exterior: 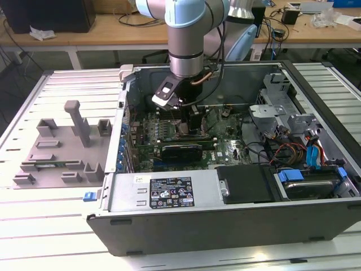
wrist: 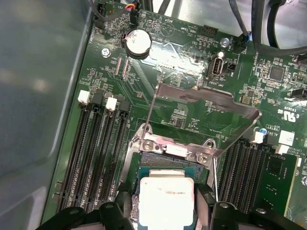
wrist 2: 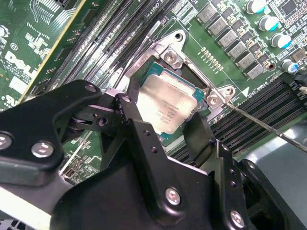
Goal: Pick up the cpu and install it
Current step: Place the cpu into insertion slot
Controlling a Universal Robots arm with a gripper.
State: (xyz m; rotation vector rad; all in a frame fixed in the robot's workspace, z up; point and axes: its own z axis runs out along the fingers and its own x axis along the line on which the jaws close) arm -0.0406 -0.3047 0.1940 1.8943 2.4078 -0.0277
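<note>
CPU (wrist: 165, 201) seating, read from the exterior view's left: the grey tray (exterior: 56, 152) stands outside the open computer case (exterior: 130, 195), the gripper (exterior: 189, 116) hangs over the motherboard (exterior: 225, 147) near the case's middle, and the drive cage (exterior: 276, 107) lies toward the exterior view's right. In both wrist views the 2 fingers (wrist 2: 139, 139) are open beside opposite edges of the CPU, which sits over the socket (wrist: 156, 160) with the load plate (wrist: 206, 103) swung open. For a good seat, hold the chip level and square to the socket, match its corners, and apply no sideways force, since the contacts probably bend easily.
</note>
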